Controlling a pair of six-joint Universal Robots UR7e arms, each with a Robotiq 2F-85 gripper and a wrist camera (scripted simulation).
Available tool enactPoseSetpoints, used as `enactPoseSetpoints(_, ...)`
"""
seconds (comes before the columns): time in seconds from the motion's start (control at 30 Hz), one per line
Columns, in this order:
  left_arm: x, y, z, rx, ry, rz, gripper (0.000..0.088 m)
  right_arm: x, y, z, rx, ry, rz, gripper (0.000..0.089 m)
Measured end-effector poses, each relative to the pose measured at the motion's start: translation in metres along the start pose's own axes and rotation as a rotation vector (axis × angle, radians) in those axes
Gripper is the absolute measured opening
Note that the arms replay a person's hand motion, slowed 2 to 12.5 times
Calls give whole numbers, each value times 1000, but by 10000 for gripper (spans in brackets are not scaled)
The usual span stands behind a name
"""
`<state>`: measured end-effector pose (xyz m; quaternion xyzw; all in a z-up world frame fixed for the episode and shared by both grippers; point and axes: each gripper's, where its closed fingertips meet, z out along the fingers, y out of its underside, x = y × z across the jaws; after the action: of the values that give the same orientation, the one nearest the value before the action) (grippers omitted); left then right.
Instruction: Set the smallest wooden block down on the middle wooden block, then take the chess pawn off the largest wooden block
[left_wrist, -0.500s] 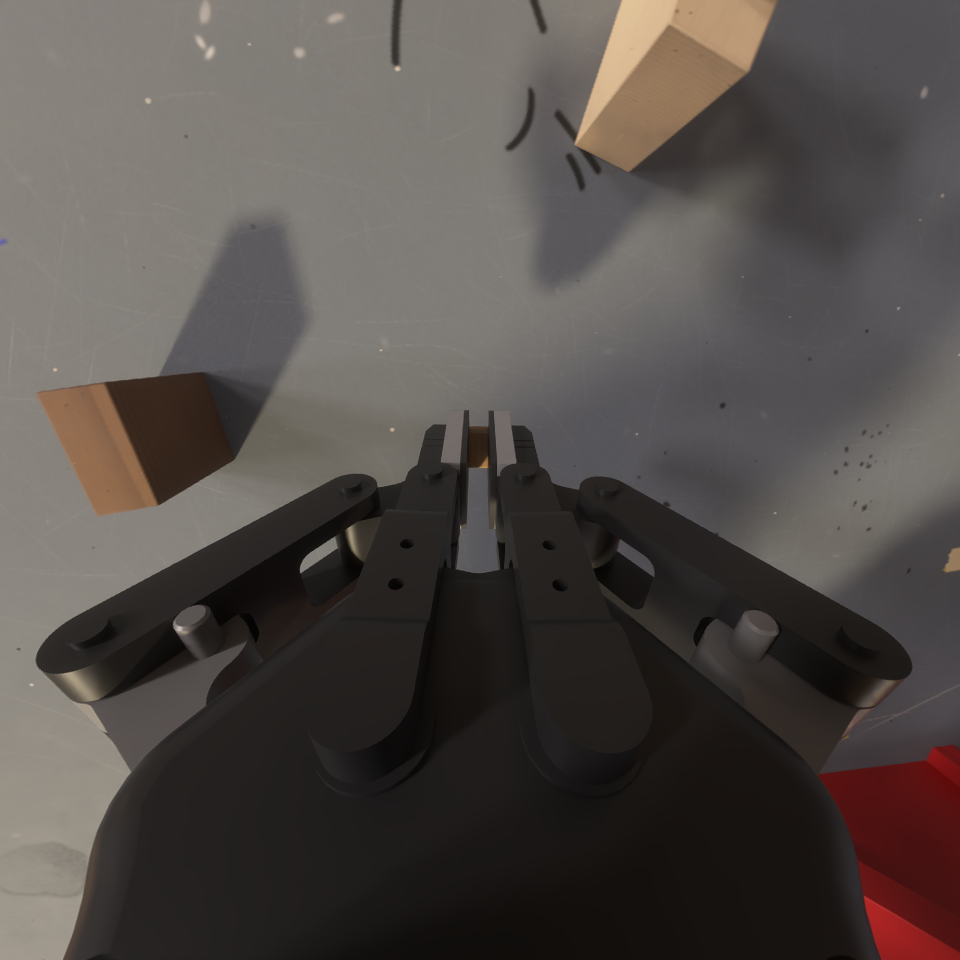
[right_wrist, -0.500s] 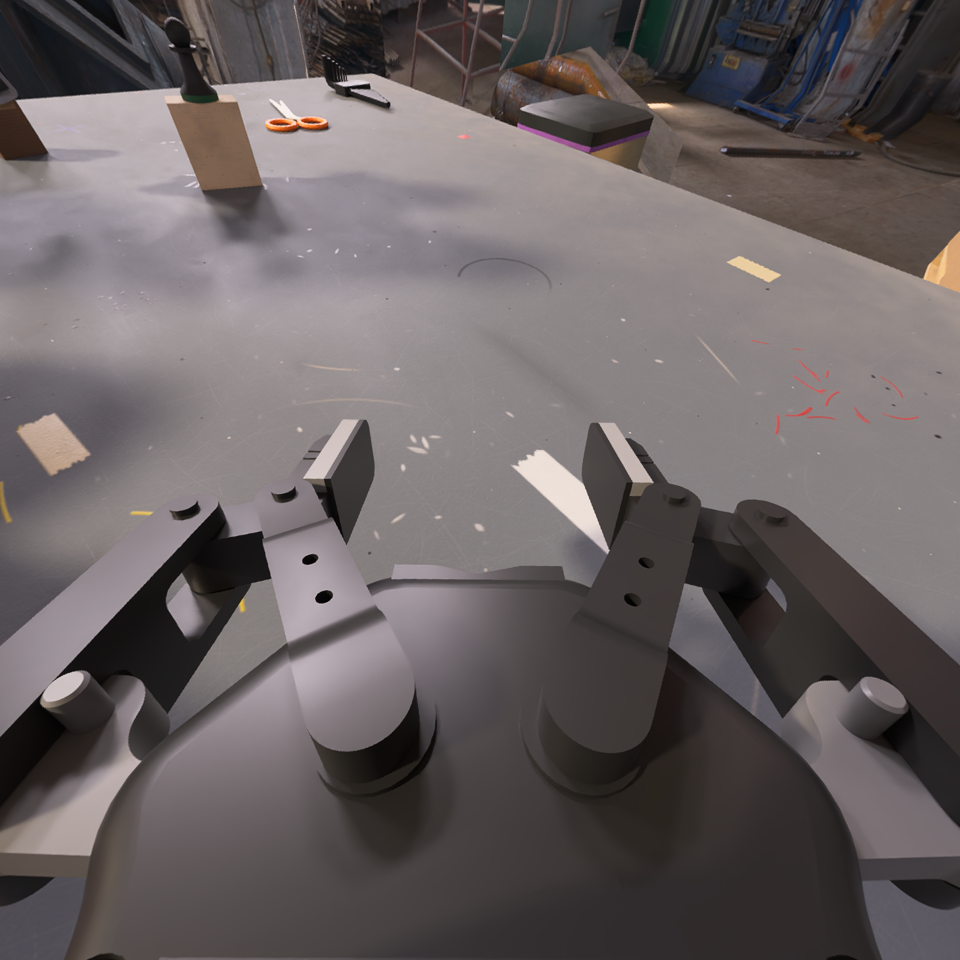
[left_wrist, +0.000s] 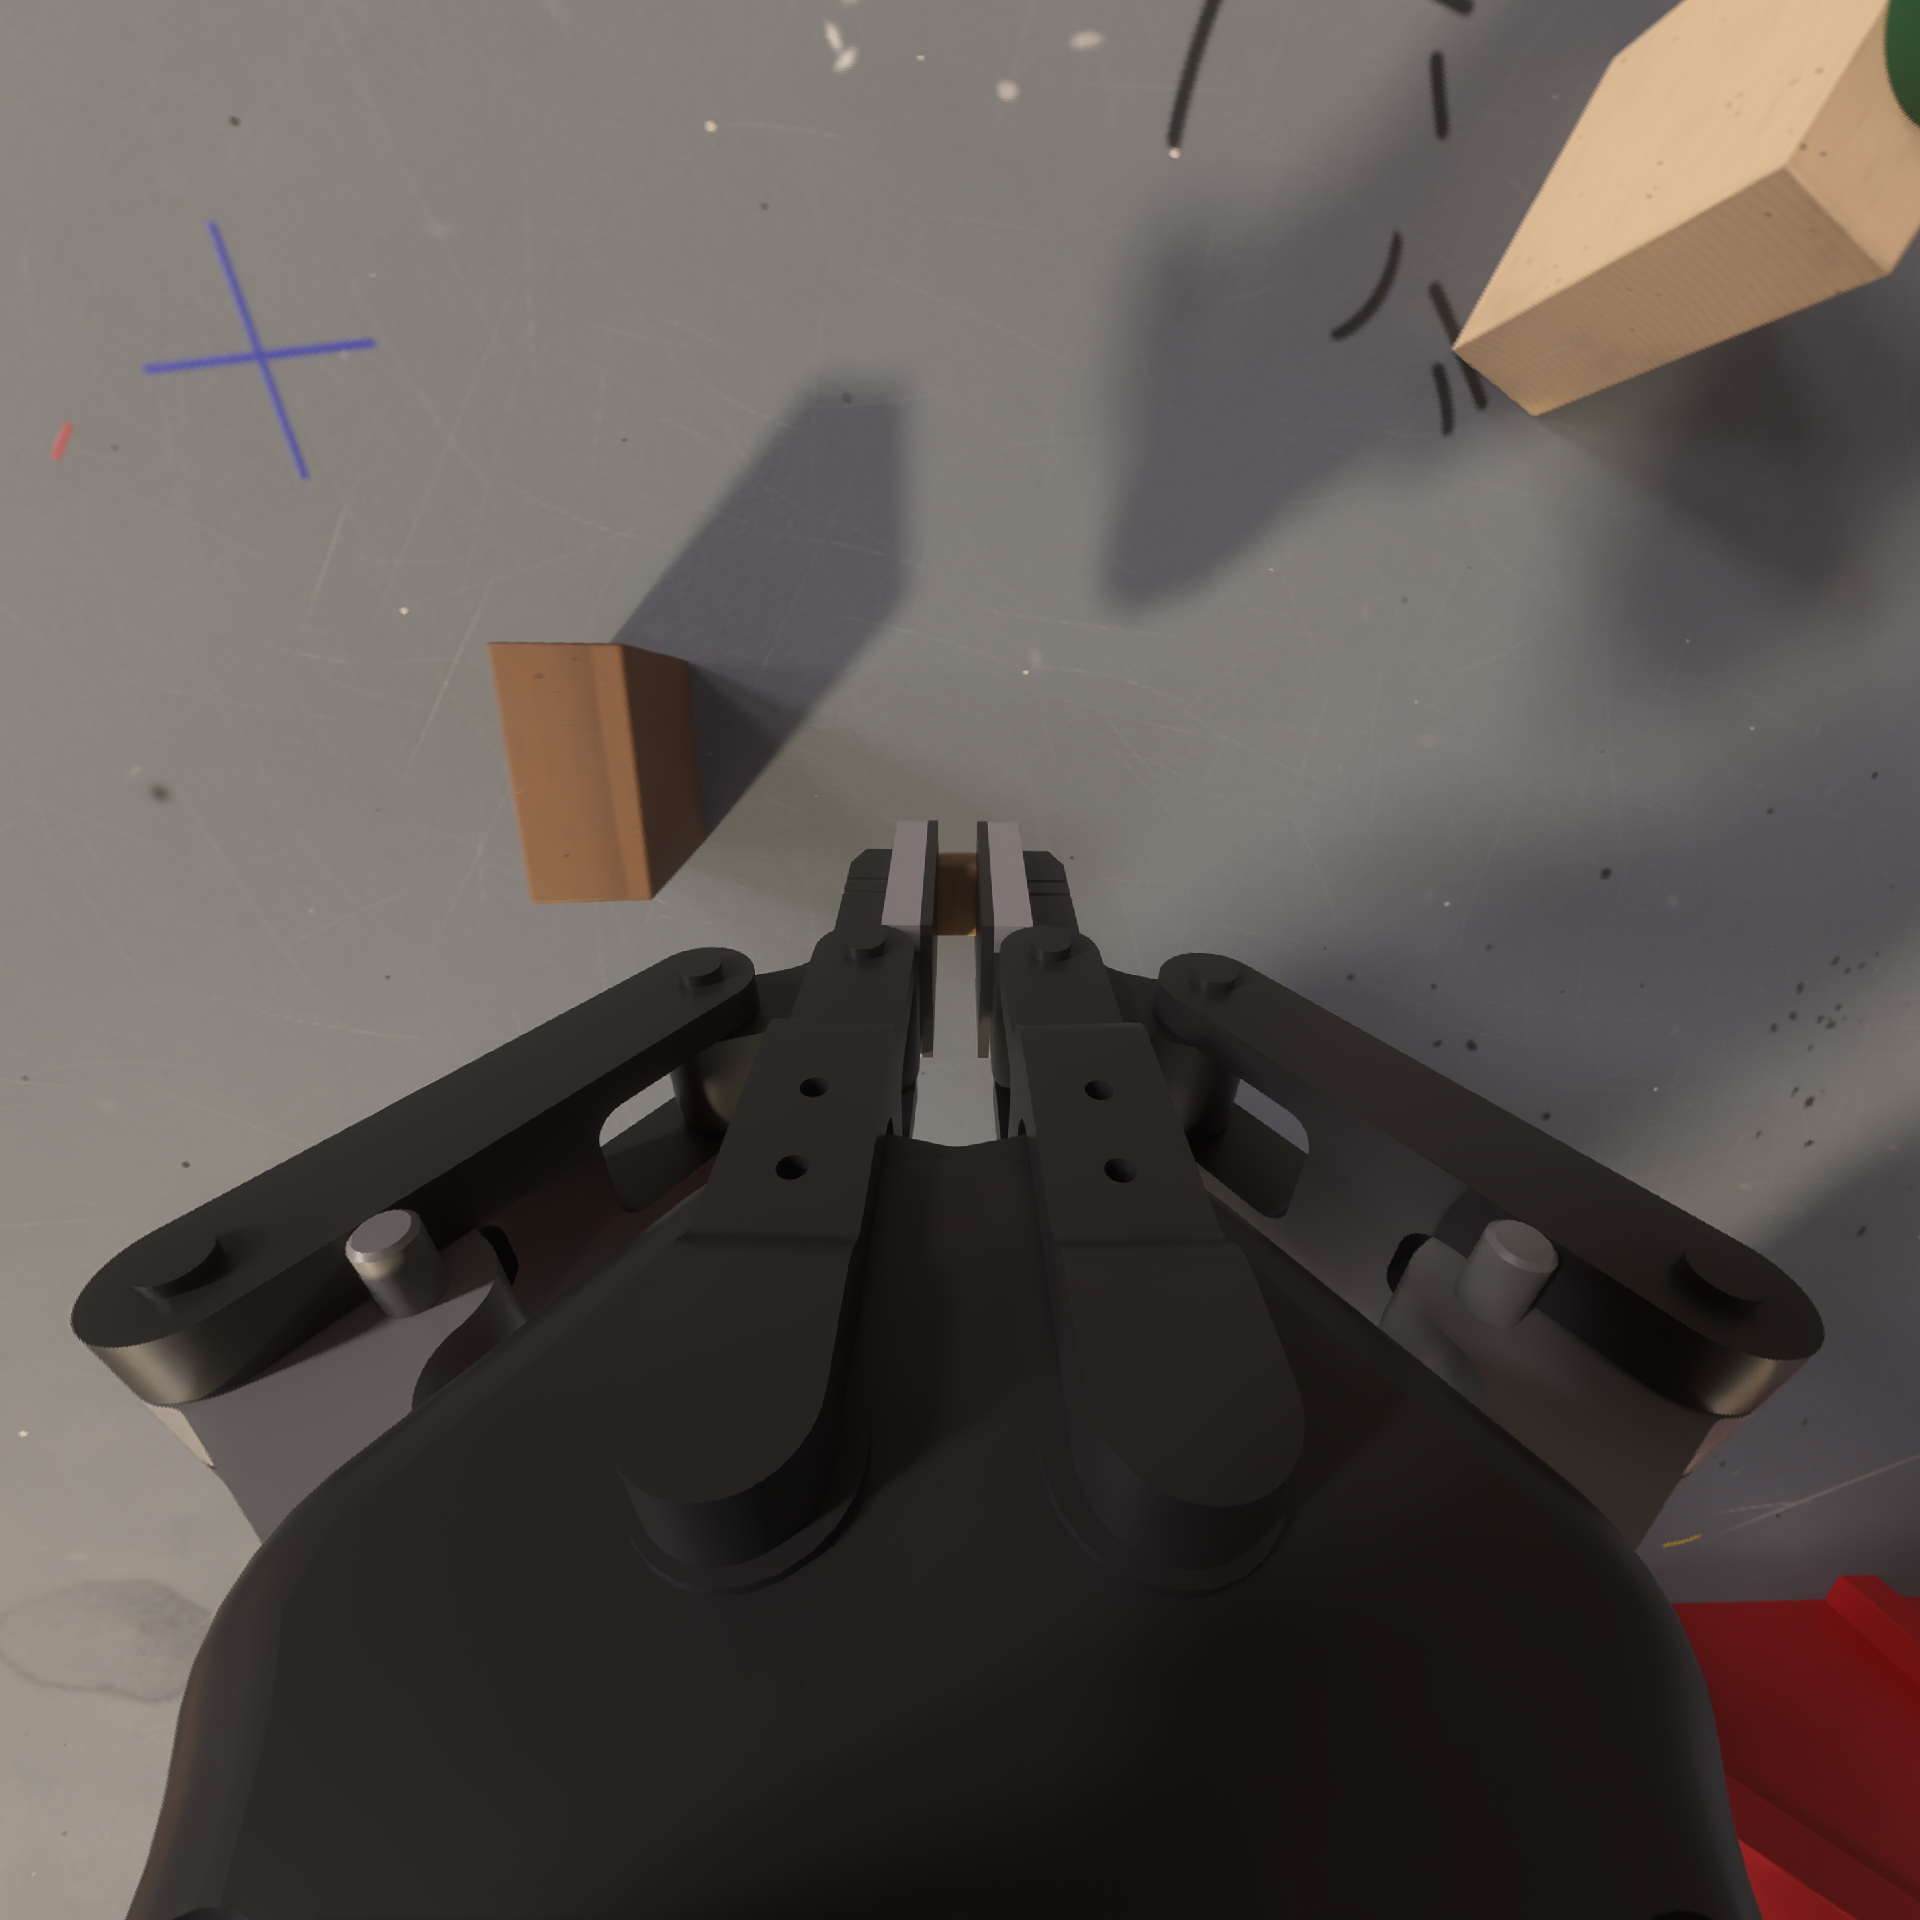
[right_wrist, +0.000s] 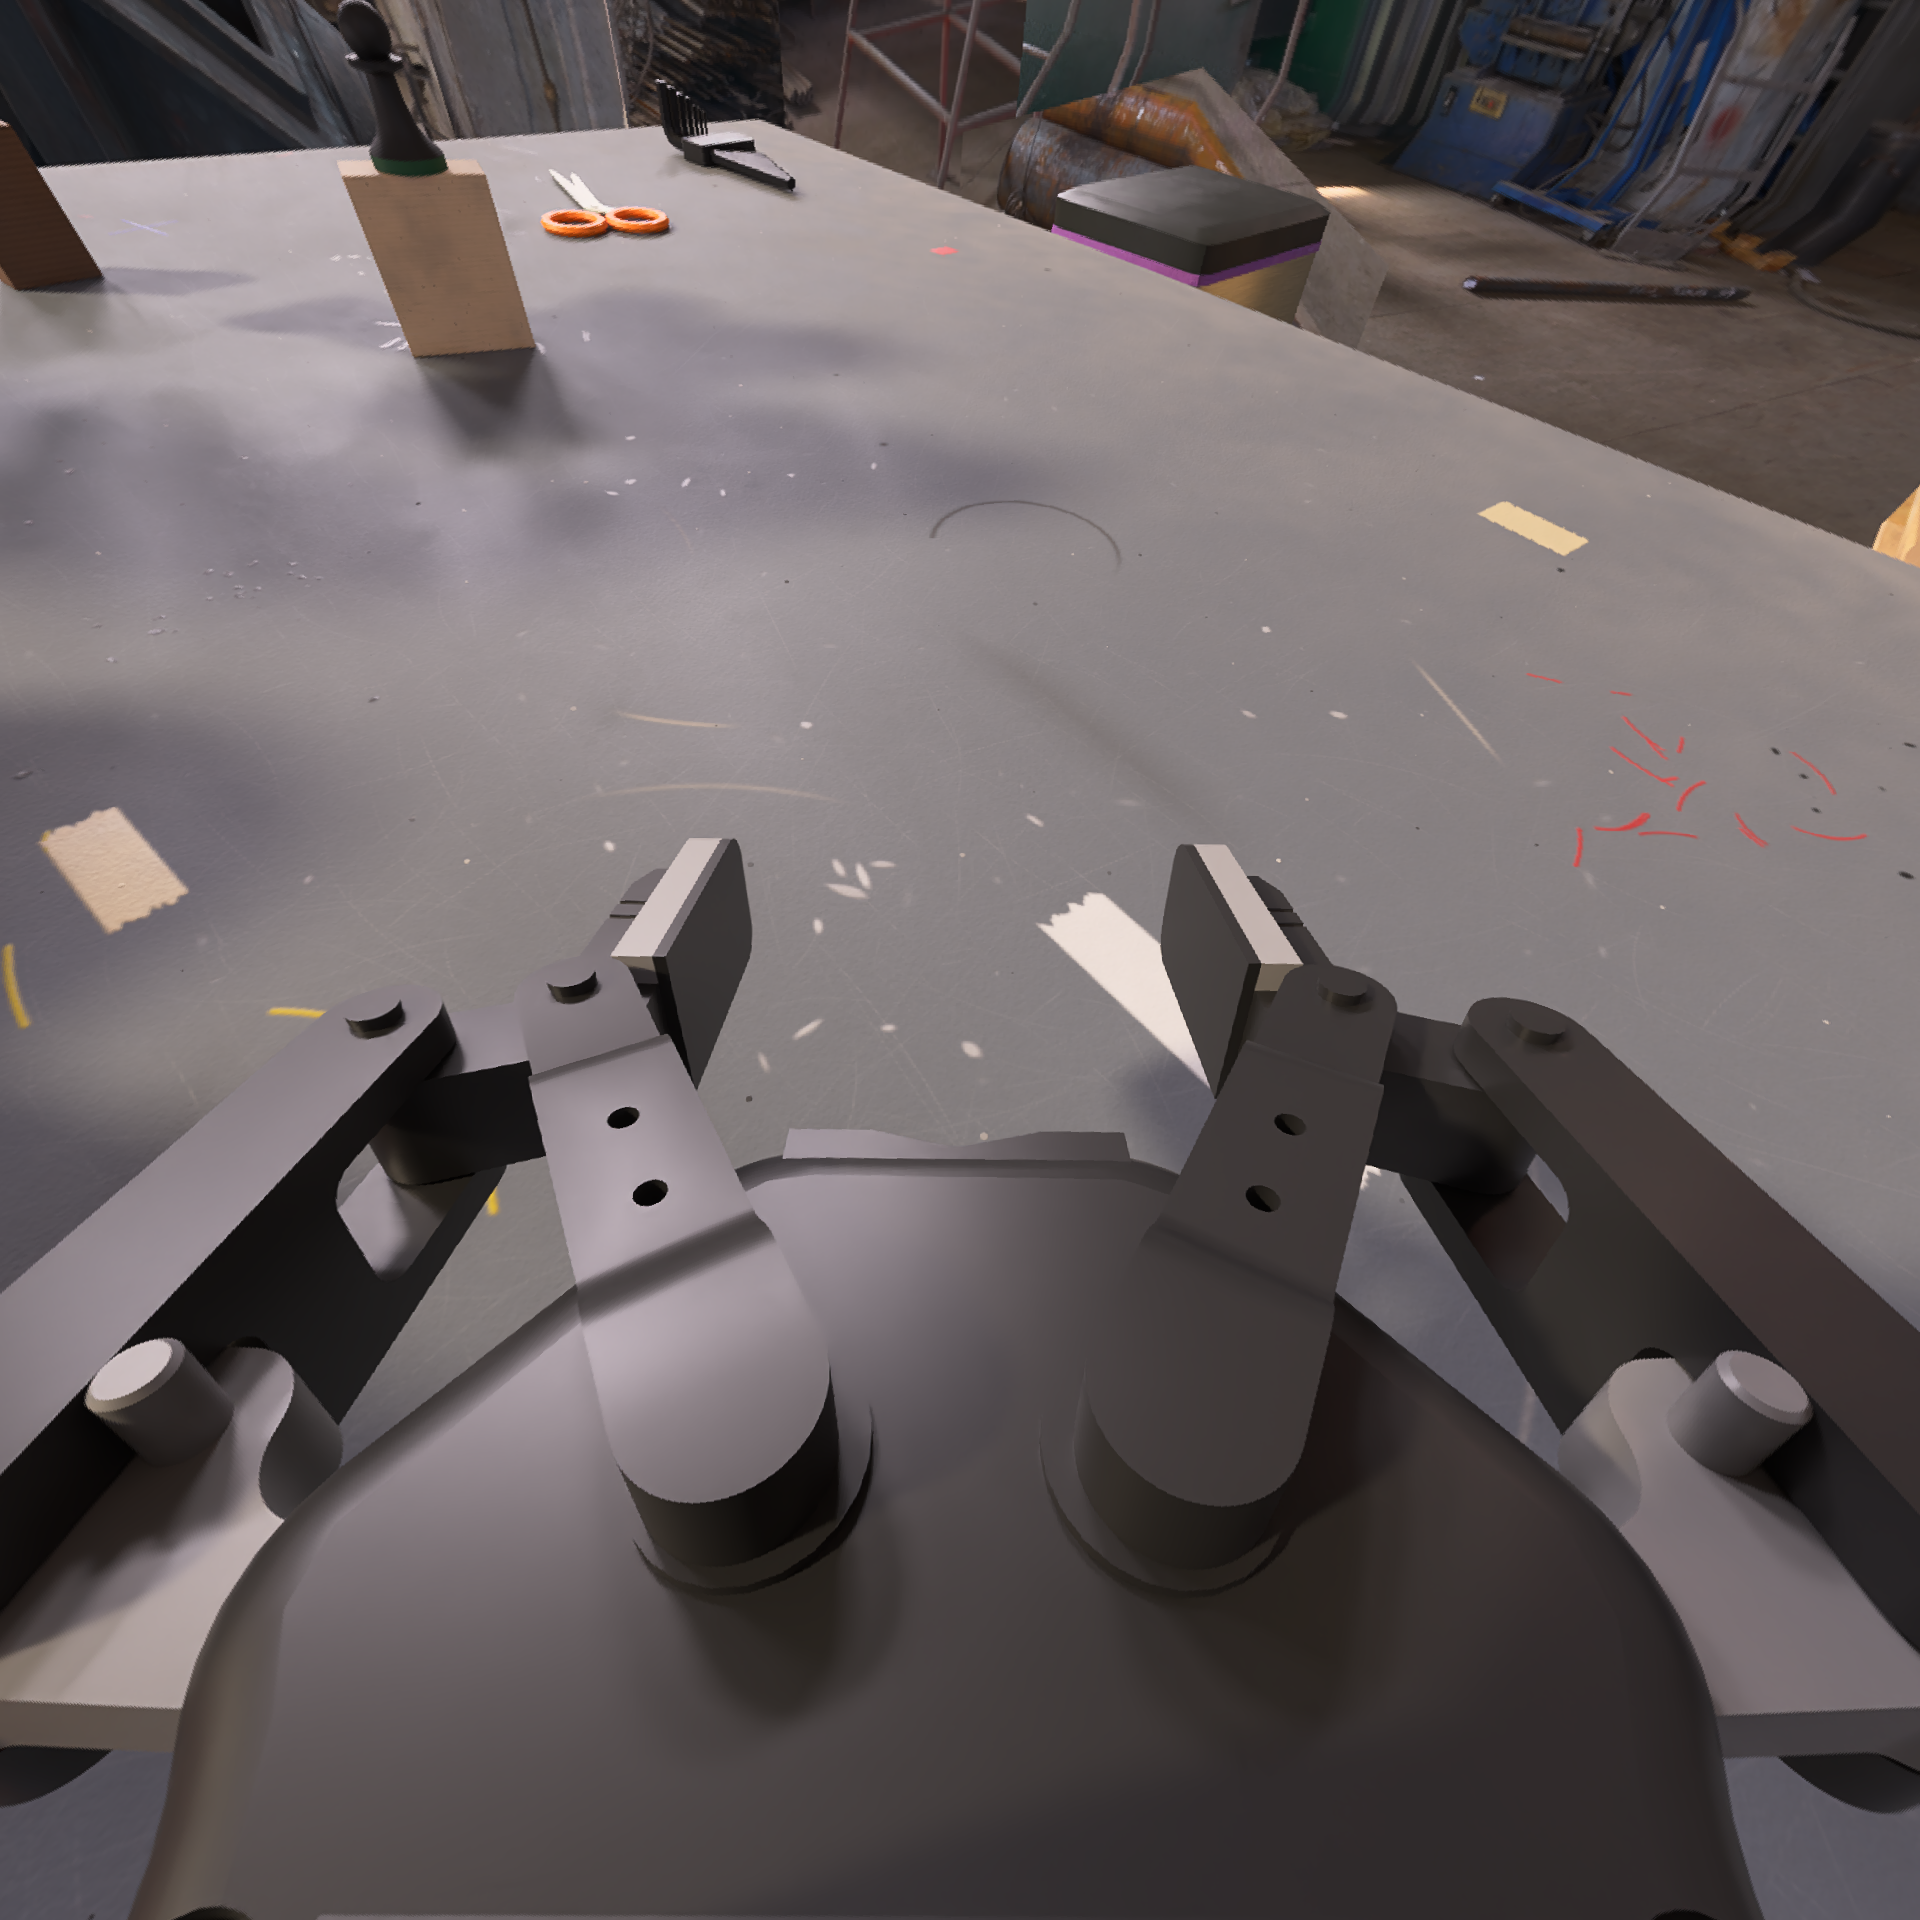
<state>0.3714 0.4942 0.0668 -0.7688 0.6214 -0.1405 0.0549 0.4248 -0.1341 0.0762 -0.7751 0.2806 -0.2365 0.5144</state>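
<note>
My left gripper (left_wrist: 957, 878) is shut on the smallest wooden block (left_wrist: 957, 891), a small tan piece mostly hidden between the pads, held above the grey table. The middle wooden block (left_wrist: 592, 771), brown, stands just left of the fingertips; it also shows at the left edge of the right wrist view (right_wrist: 36, 223). The largest wooden block (left_wrist: 1683, 223), pale, stands at the upper right. In the right wrist view this pale block (right_wrist: 436, 260) stands far off with the black chess pawn (right_wrist: 382, 94) upright on its top. My right gripper (right_wrist: 956, 925) is open and empty above the table.
Orange-handled scissors (right_wrist: 603, 213) and a black comb (right_wrist: 727, 151) lie near the table's far edge. A black-topped box (right_wrist: 1195, 234) stands beyond the table. A red object (left_wrist: 1839, 1756) sits at the lower right of the left wrist view. Tape strips (right_wrist: 112, 868) lie on the table.
My left gripper has moved left with the small block, so the brown block now sits closer to the fingertips. The right gripper has barely moved.
</note>
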Motion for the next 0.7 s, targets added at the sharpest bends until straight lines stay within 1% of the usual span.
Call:
enactPoseSetpoints(0.17, -14, 0, -2, 3, -5, -28, 64, -1, 0, 0, -3, -3, -3, 695)
enactPoseSetpoints(0.37, -25, -1, -4, 7, -4, -44, 64, -2, 0, 0, -3, -8, -6, 691)
enactPoseSetpoints(0.7, -32, -3, -4, 10, 1, -49, 64, -3, -1, 0, -1, -8, -13, 688)
